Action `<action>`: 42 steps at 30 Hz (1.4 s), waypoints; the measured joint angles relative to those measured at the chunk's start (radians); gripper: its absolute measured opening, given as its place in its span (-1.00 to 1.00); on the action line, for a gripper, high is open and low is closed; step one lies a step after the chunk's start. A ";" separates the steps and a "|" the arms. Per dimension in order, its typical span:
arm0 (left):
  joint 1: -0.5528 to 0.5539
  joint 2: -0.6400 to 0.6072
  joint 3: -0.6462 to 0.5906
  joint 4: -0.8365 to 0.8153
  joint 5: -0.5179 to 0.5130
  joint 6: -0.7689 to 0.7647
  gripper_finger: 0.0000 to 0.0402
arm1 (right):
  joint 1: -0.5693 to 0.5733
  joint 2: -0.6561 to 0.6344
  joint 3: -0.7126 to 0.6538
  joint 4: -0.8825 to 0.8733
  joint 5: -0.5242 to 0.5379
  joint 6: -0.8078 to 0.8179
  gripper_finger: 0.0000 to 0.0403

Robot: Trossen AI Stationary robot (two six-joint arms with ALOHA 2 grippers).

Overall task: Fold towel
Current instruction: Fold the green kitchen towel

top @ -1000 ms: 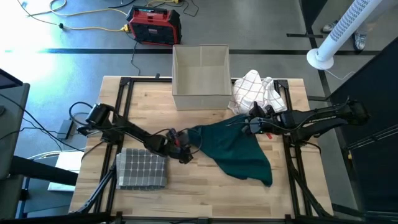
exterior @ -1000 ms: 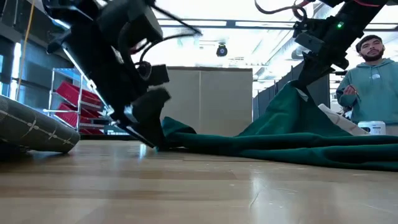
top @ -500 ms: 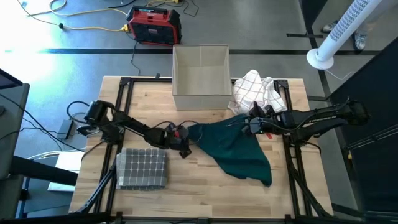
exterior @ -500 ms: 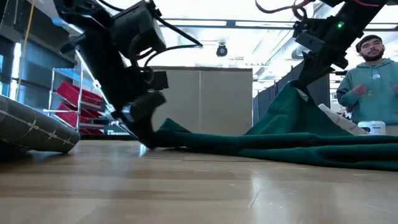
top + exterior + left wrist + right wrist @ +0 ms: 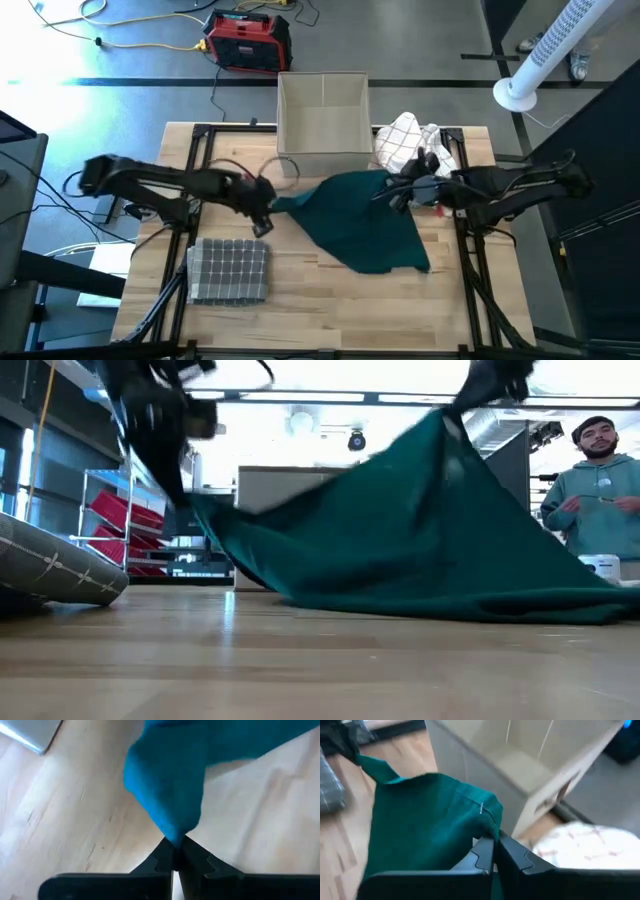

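A dark green towel [image 5: 365,225] hangs spread between my two grippers, its lower edge [image 5: 440,608] lying on the wooden table. My left gripper [image 5: 268,207] is shut on the towel's left corner, above the table's left middle. My right gripper [image 5: 397,192] is shut on its far right corner, higher up, near the box. In the low view the towel [image 5: 400,520] slopes up from the left hold to the right hold. My left gripper pinches the towel's left corner [image 5: 174,834] between its two fingers. The corner is bunched, so I cannot tell how many layers. That corner is lifted clear, and the cloth runs fairly taut toward the other hold. My right gripper pinches the towel's far right corner [image 5: 487,831] between its two fingers, at a hemmed edge. This corner is the towel's highest point [image 5: 445,422], and the cloth hangs below it down to the table.
A beige open box [image 5: 322,120] stands at the far middle of the table. A white checked cloth [image 5: 410,143] lies bunched to its right. A folded grey checked towel [image 5: 228,270] sits at the near left. A person [image 5: 598,480] stands beyond the table's right side.
Both grippers have gone up, still shut on the towel. My left gripper has also moved toward the table's left and far edges. The towel, which lay bunched on the table, is now lifted and spread out between them; only its lower edge stays on the table.
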 joint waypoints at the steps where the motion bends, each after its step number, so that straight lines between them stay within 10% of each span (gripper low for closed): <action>1: 0.011 -0.032 0.012 -0.005 0.010 0.000 -0.99 | 0.005 0.000 0.024 -0.008 0.009 -0.013 -1.00; 19: 0.103 -0.421 0.256 0.082 0.082 0.010 -1.00 | 0.115 0.000 0.354 -0.117 0.039 -0.125 -1.00; 42: -0.095 -0.334 0.298 0.300 0.513 -0.223 -1.00 | 0.533 0.001 0.434 0.018 -0.132 0.067 -1.00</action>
